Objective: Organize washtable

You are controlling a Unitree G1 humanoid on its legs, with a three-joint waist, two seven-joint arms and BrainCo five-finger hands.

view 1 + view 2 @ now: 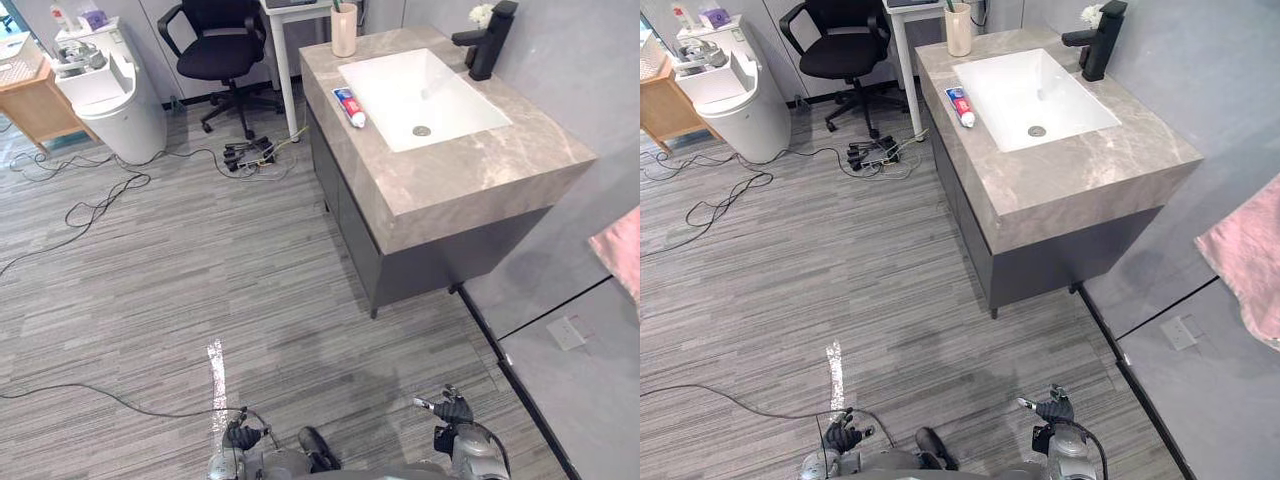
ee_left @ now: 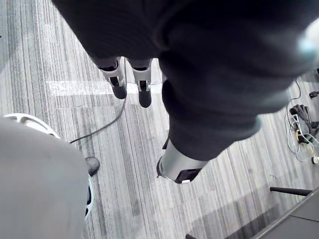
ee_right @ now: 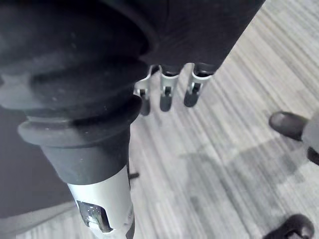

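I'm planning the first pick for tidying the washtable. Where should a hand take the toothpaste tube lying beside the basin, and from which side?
Probably its middle, from above. The toothpaste tube lies flat on the narrow counter strip along the basin edge, so pinch across its width, with the thumb on the open counter-edge side.

Marbled beige-grey tabletop [image 1: 470,175] over a dark cabinet [image 1: 420,265], set against the grey wall. White rectangular basin [image 1: 400,90] sunk into it, dry-looking, with a round drain [image 1: 421,131] near its nearer end. Red, blue and white toothpaste tube [image 1: 349,106] lying flat on the narrow strip left of the basin, just beside its rim, white end nearer. Beige cup [image 1: 344,30] upright at the far left corner, something green poking out. Black faucet [image 1: 487,40] upright at the far right, spout reaching over the basin.
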